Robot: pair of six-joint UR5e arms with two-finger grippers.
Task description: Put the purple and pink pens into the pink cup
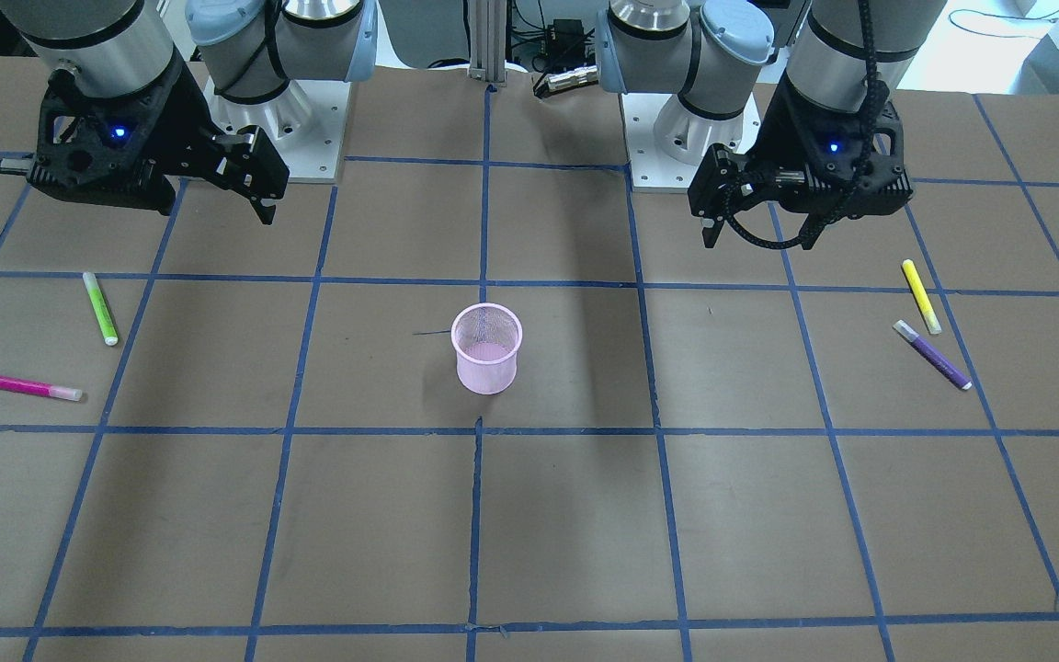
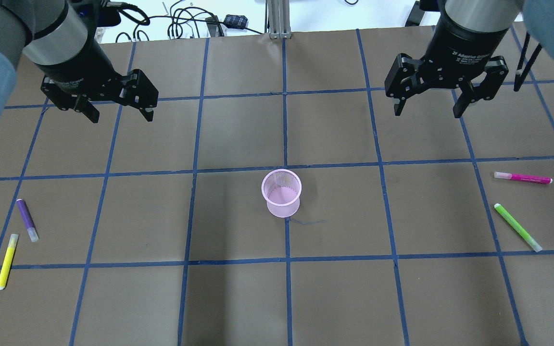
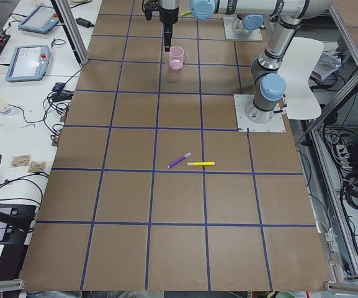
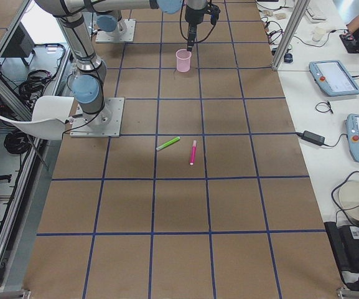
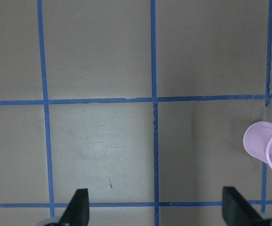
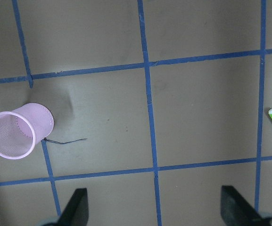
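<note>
Left claw [image 2: 122, 115] and right claw [image 2: 427, 113] gape; pink cup [image 2: 283, 207] stands upright.

A brown worktop [image 2: 238, 298] is seen, crossed by a grid of blue tape lines [image 2: 285, 134]. At its middle the pink cup [image 2: 282, 193] is stood upright, mouth open, right on one of those lines. Over on the robot's left the purple pen [image 2: 27, 220] and a yellow pen [image 2: 7, 261] are laid flat, near each other but apart; on the right the pink pen [image 2: 523, 178] and a green pen [image 2: 517, 227] are laid likewise, well apart from the cup.
</note>
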